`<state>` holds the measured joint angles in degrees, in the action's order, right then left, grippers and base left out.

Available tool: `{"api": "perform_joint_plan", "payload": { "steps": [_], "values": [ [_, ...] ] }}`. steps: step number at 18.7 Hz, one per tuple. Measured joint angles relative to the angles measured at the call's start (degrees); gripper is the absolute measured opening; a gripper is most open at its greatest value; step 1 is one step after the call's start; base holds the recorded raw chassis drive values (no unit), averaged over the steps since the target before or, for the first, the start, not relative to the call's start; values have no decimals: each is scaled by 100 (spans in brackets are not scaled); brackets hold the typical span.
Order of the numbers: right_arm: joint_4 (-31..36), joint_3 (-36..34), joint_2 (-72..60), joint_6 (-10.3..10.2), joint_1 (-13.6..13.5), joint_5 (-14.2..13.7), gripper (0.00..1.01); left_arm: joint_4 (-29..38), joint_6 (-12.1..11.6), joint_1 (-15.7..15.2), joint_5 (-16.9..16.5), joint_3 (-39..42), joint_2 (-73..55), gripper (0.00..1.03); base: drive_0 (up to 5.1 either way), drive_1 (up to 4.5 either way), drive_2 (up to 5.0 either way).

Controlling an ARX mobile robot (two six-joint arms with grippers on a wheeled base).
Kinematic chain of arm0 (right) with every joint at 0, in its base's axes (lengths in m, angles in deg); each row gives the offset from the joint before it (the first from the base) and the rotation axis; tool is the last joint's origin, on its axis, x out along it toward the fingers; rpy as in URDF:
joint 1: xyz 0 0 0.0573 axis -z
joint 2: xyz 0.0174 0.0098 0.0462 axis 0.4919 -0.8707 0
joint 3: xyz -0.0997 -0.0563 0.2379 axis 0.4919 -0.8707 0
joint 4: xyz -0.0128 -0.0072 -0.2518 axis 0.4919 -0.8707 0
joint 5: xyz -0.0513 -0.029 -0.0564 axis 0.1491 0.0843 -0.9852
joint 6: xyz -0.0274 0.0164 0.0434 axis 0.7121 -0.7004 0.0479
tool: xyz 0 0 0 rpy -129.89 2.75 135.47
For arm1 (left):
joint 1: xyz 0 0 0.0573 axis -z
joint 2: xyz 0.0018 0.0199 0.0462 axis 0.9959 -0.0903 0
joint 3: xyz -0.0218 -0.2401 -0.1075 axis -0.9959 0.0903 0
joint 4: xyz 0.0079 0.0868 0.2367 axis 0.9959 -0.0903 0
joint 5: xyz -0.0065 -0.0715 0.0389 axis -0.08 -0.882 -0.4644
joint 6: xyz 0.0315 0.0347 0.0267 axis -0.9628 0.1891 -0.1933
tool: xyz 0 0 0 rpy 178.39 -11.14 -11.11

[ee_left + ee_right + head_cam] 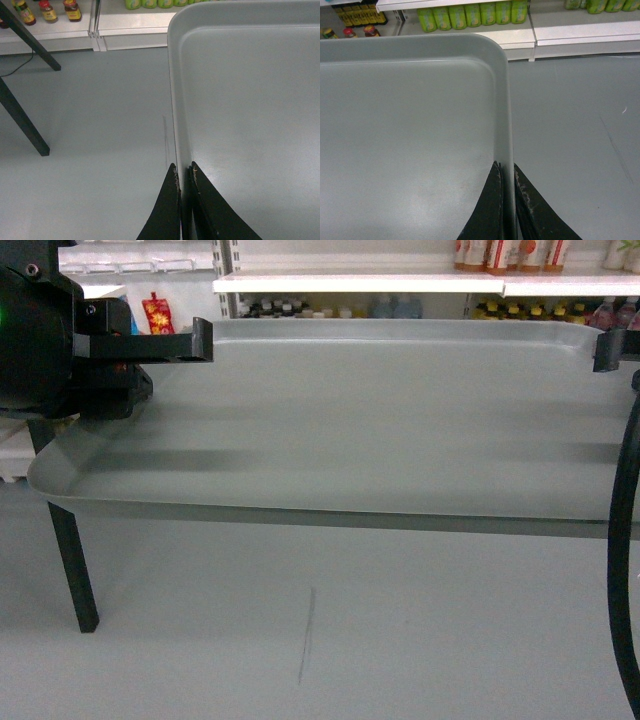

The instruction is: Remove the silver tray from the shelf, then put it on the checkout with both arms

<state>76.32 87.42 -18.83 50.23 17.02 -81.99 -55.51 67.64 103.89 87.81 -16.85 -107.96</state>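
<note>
The head camera looks level across the silver tray [380, 430], very near. Each wrist camera looks down along one short rim, opposite sides. All views share the tray.

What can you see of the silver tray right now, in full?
The silver tray is a large shallow rectangle of matte grey metal with rounded corners and a low raised rim, and nothing lies in it. It is held about level in the air above the grey floor. The left gripper pinches its left rim and the right gripper its right rim, one finger either side.
</note>
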Motion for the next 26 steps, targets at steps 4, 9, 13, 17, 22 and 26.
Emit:
{"api": "perform_joint_plan", "payload": {
  "steps": [4,9,13,17,22,26],
  "values": [
    [2,-2,0,0,0,-2,3,0,0,0,-4,0,0,3,12,-404,427],
    [-26,-2,-4,0,0,-4,3,-7,0,0,-4,0,-4,3,5,-410,421],
    [-42,-4,-2,0,0,7,3,-37,2,-2,0,2,2,3,1,-414,417],
    [0,-7,4,0,0,7,3,-2,0,-2,-7,4,28,3,1,-414,417],
    [4,-7,0,0,7,-7,3,22,2,15,-2,4,22,3,-379,113,279],
    [4,-7,0,0,4,-4,3,20,0,11,2,4,22,3,-474,244,244]
  ]
}}
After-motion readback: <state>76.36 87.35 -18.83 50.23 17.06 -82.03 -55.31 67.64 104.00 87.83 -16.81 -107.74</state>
